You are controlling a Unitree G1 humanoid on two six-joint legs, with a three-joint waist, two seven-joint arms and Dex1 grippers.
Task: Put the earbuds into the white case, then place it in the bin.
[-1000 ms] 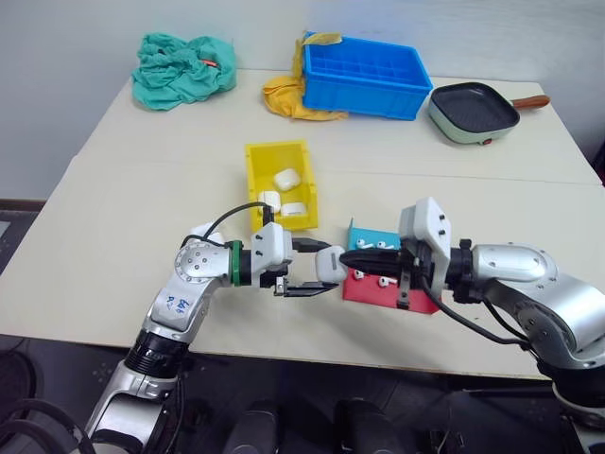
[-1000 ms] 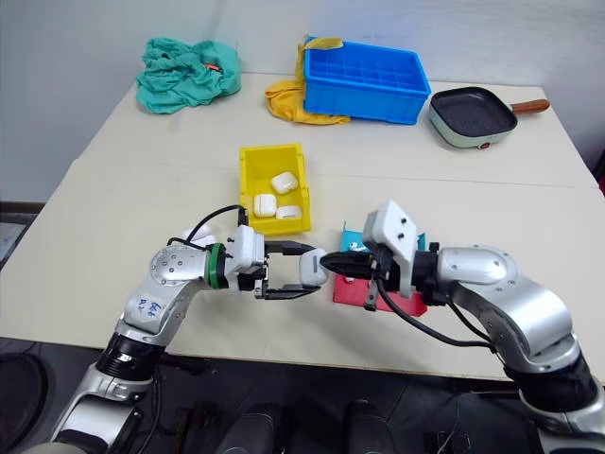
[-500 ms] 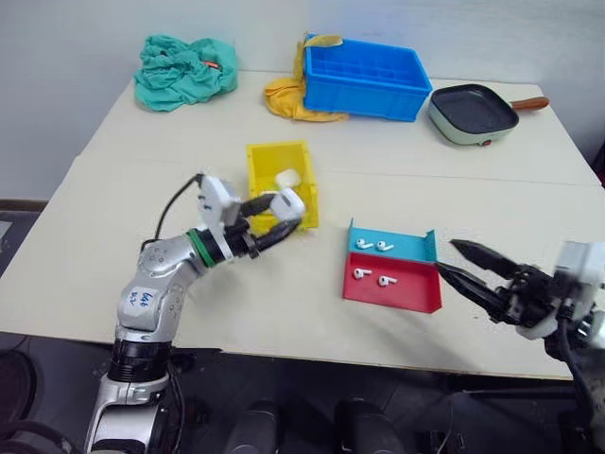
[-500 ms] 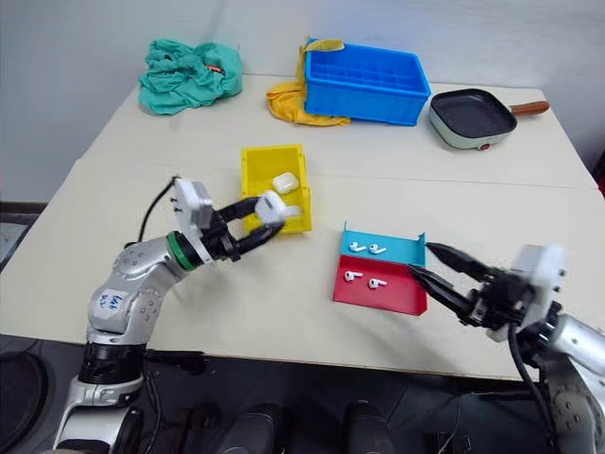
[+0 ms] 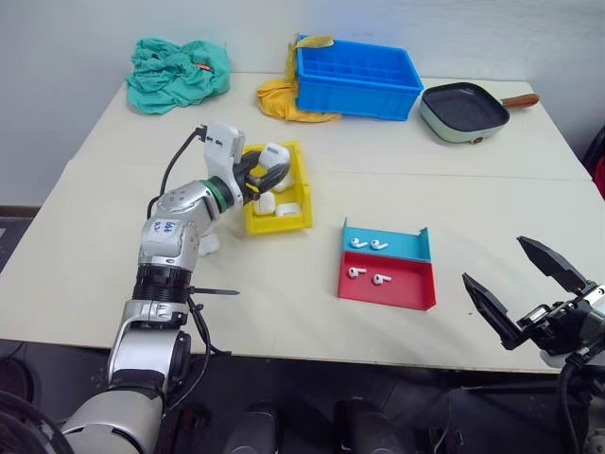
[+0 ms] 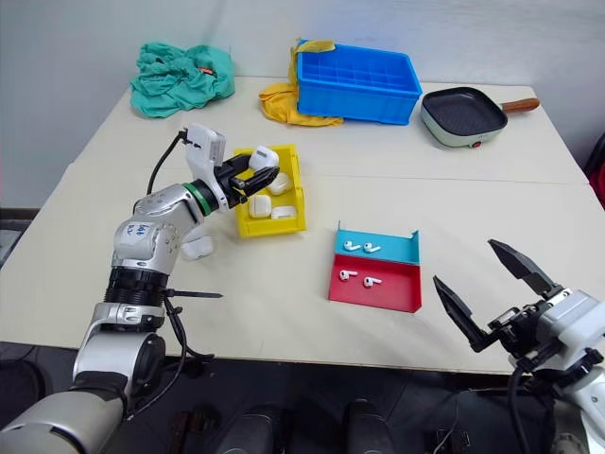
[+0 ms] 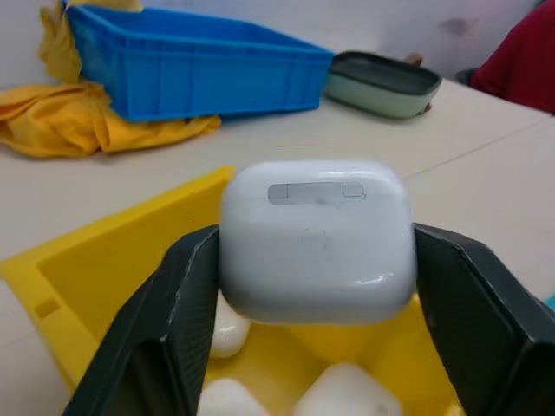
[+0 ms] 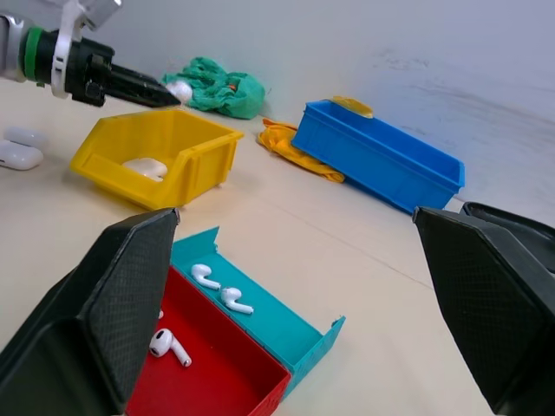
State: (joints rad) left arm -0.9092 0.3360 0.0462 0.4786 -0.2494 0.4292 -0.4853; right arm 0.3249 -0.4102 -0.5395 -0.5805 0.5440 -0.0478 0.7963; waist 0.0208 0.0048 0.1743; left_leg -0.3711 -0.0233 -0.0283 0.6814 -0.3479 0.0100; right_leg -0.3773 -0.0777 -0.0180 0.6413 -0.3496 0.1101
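While my left gripper (image 5: 266,166) is clamped on the white case (image 7: 316,239), hovering over the bin (image 5: 301,217) at ten o'clock from the trays (image 5: 406,295), I want it low and centred — then release. My right gripper (image 5: 527,291) hangs wide apart, empty.

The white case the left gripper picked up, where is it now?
The white case sits between the left gripper's fingers, over the yellow bin, which holds other cases.

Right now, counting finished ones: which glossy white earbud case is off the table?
The glossy white case between the left pincer's black fingers, above the yellow plastic bin.
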